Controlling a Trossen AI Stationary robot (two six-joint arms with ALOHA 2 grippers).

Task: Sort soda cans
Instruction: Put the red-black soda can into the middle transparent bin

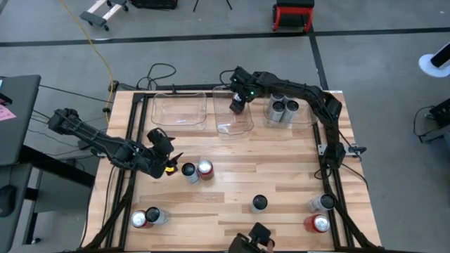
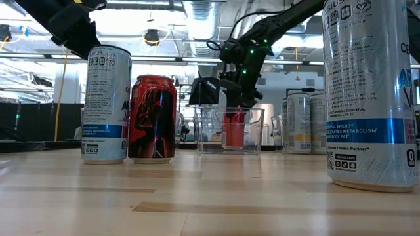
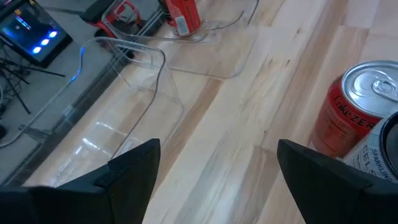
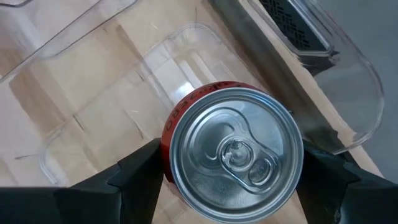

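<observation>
My right gripper (image 1: 239, 105) hangs over the middle clear bin (image 1: 242, 128), shut on a red soda can (image 4: 233, 158) with a silver top. In the low view this can (image 2: 233, 131) stands upright inside the bin. My left gripper (image 1: 170, 164) is open and empty, just left of a silver can (image 1: 188, 171) and a red can (image 1: 204, 169) that stand side by side on the table. In the left wrist view, the red can (image 3: 357, 106) and the silver can (image 3: 380, 158) lie beyond its right finger. Four silver cans (image 1: 281, 109) stand in the right bin. My right gripper comes from above, pointing down, and pinches the red can's side wall (image 4: 169, 140) just below its top rim, one finger on each side. The can's wide top hides the pads. The can is upright in the middle bin; whether its base touches the bin floor, I cannot tell.
An empty clear bin (image 1: 179, 109) sits at the far left. More cans stand near the table's front: a red and silver pair (image 1: 148, 218), a dark-topped silver can (image 1: 259, 204), and a silver and red pair (image 1: 319, 213). Bare wood lies between them.
</observation>
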